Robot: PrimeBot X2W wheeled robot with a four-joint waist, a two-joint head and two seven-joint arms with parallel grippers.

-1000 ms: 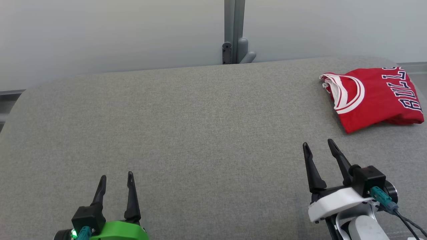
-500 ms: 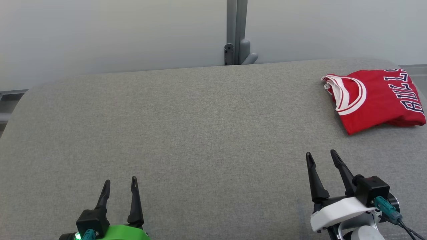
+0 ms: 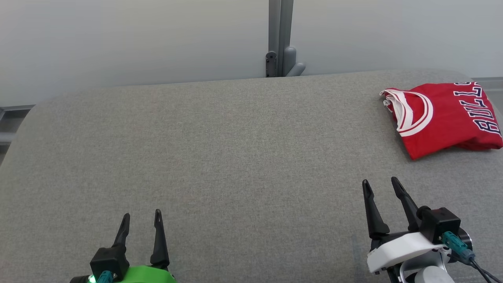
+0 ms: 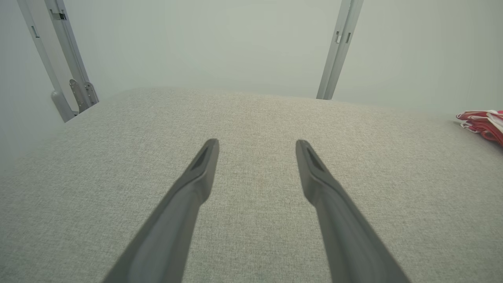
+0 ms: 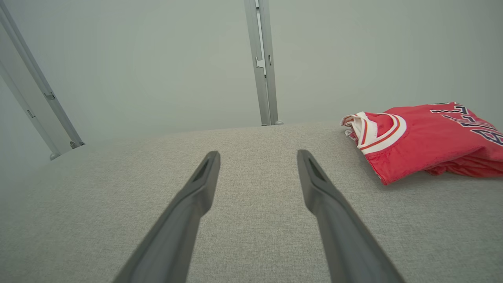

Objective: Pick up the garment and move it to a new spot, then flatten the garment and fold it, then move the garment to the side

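Note:
The garment [image 3: 444, 116] is a red jersey with white and red trim and dark lettering, lying folded at the far right of the grey padded table [image 3: 235, 149]. The right wrist view has it at the right [image 5: 428, 137], and its edge peeks in at the right of the left wrist view [image 4: 485, 124]. My right gripper [image 3: 380, 182] is open over the table, near and to the left of the jersey, with nothing between its fingers. At the near left, my left gripper [image 3: 142, 214] also stands open and empty.
A grey metal post [image 3: 279, 37] with a bracket rises behind the table's far edge against a pale wall. The table's rounded corners sit at far left and far right. Slanted metal rails [image 4: 59, 59] stand beyond the table.
Both grippers have drawn back toward the bottom of the head view, still open. The whole picture has shifted slightly, so the camera moved. The jersey lies as before.

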